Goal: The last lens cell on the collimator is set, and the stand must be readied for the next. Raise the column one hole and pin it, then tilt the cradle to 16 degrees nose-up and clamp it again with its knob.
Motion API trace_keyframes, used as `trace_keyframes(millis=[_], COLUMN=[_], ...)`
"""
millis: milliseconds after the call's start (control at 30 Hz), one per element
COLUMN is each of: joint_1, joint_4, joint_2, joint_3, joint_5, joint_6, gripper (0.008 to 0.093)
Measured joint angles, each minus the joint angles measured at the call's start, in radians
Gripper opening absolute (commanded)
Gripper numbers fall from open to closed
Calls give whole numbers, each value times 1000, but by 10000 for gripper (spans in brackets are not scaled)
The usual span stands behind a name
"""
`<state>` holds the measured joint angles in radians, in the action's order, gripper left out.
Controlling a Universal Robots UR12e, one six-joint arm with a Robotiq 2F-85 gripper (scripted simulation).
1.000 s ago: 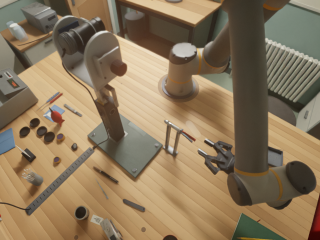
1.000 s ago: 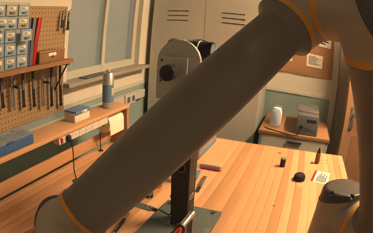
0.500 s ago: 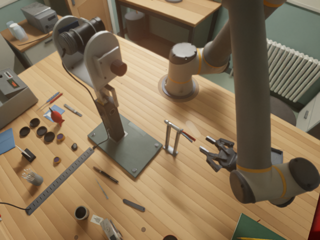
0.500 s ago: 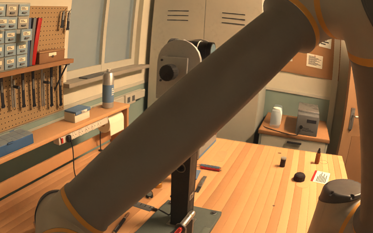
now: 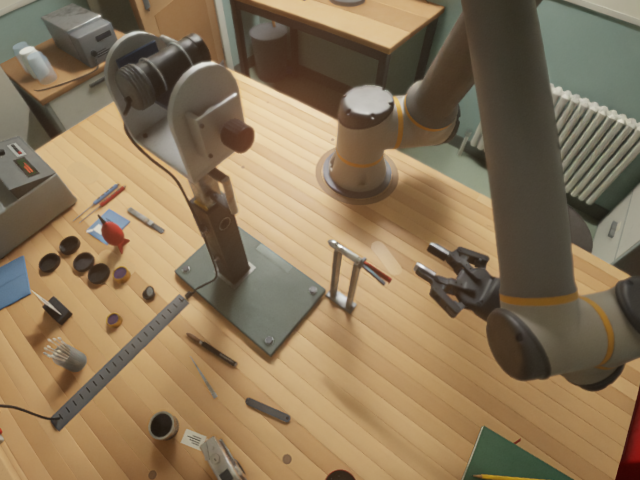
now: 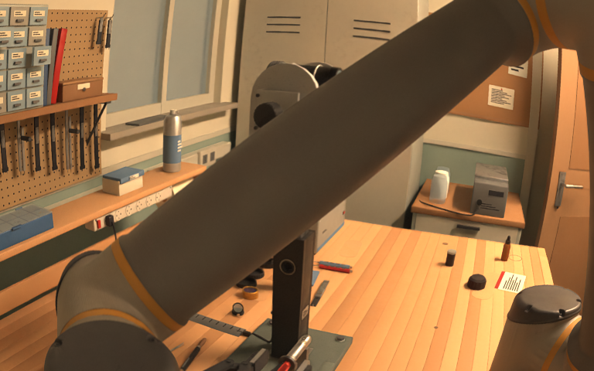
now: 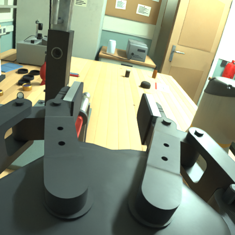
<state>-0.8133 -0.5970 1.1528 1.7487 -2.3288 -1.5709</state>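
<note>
My gripper (image 5: 426, 261) (image 7: 109, 105) is open and empty, hovering low over the bench to the right of a small metal rack (image 5: 345, 276). A red-handled steel pin (image 5: 368, 264) (image 7: 81, 112) (image 6: 294, 353) rests across the top of that rack, just off my fingertips. Further left stands the collimator stand: a dark column sleeve (image 5: 222, 240) (image 6: 292, 288) (image 7: 57, 65) with an open pin hole (image 5: 225, 223) (image 6: 287, 266) (image 7: 56, 53), on a green base plate (image 5: 253, 292). On top sits the grey cradle (image 5: 201, 111) (image 6: 280, 94) holding the black collimator tube (image 5: 155, 70), with a dark clamp knob (image 5: 237, 135) (image 6: 267, 112).
Behind the stand are a side table with a grey box (image 5: 80, 33) and a cupboard. The arm's base (image 5: 362, 144) stands on the bench behind the rack. Lens caps (image 5: 77, 258), a red blower (image 5: 112, 233), a ruler (image 5: 121, 356) and pens (image 5: 212, 350) litter the left side.
</note>
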Motion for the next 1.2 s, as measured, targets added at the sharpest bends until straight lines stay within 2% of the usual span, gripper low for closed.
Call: trace_keyframes(millis=[633,1200], joint_1=[-51,-68], joint_4=[161,215], joint_2=[120,152], joint_3=[-42,-63], joint_5=[50,68], joint_6=[0,0], gripper=[530,530])
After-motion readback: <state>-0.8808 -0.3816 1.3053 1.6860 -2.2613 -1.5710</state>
